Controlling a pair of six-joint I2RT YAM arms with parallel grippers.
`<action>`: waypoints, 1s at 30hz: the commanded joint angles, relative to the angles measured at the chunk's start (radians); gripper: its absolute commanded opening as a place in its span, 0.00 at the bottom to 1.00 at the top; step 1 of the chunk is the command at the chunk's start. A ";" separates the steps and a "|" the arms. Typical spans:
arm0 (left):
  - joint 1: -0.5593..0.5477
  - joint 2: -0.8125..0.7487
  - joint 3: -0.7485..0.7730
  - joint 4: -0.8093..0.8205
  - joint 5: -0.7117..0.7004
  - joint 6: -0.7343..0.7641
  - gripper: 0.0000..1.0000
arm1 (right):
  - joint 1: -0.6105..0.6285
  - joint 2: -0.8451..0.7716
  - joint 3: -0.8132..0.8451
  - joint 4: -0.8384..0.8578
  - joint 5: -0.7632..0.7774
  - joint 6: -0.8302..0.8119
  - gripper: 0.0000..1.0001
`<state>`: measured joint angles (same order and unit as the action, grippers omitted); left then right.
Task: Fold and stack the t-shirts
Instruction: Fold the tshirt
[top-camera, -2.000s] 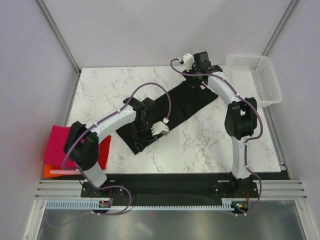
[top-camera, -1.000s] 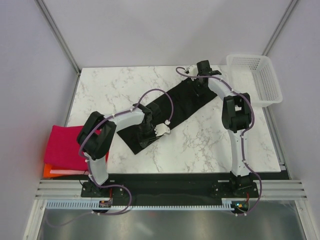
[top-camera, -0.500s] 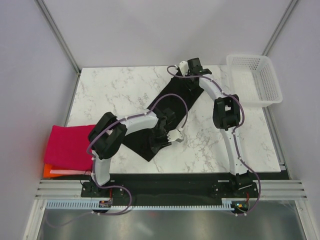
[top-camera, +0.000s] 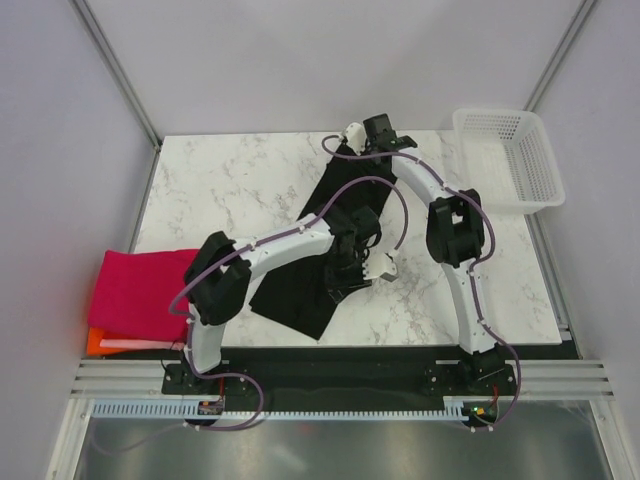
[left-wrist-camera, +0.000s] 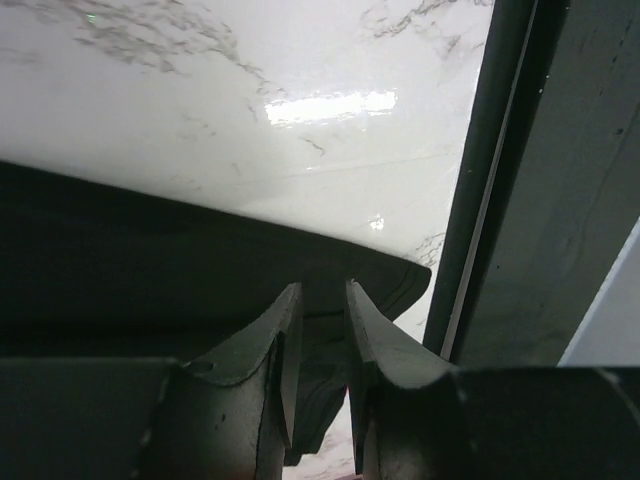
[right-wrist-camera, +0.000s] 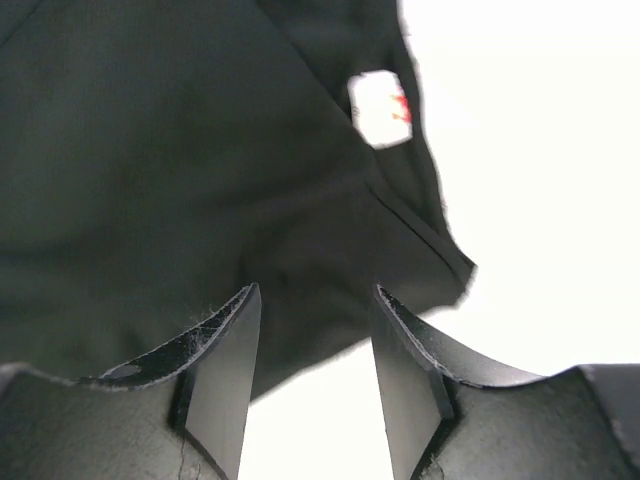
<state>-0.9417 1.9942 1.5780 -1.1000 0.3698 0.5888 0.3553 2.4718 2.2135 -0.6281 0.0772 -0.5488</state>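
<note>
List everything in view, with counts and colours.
table: 1, white marble, under everything
black shirt: 1, black, long folded strip lying diagonally mid-table
folded shirts: 1 stack, pink on top with orange showing beneath, at the table's near left edge; full count hidden
basket: 1, white mesh, far right corner
left gripper: 1, dark fingers, slightly open at the black shirt's near end
right gripper: 1, dark fingers, open over the shirt's far end
</note>
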 joint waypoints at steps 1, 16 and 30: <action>0.004 -0.106 0.056 -0.058 -0.069 0.068 0.31 | -0.010 -0.189 -0.005 -0.002 0.027 -0.016 0.57; 0.014 -0.051 -0.127 0.094 -0.131 0.049 0.29 | -0.068 -0.102 -0.014 -0.024 -0.157 0.240 0.49; 0.014 0.112 -0.027 0.120 -0.048 0.031 0.28 | -0.102 0.065 0.058 -0.039 -0.231 0.274 0.49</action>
<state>-0.9287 2.0636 1.4944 -1.0164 0.2729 0.6250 0.2508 2.4950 2.2116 -0.6598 -0.1070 -0.3031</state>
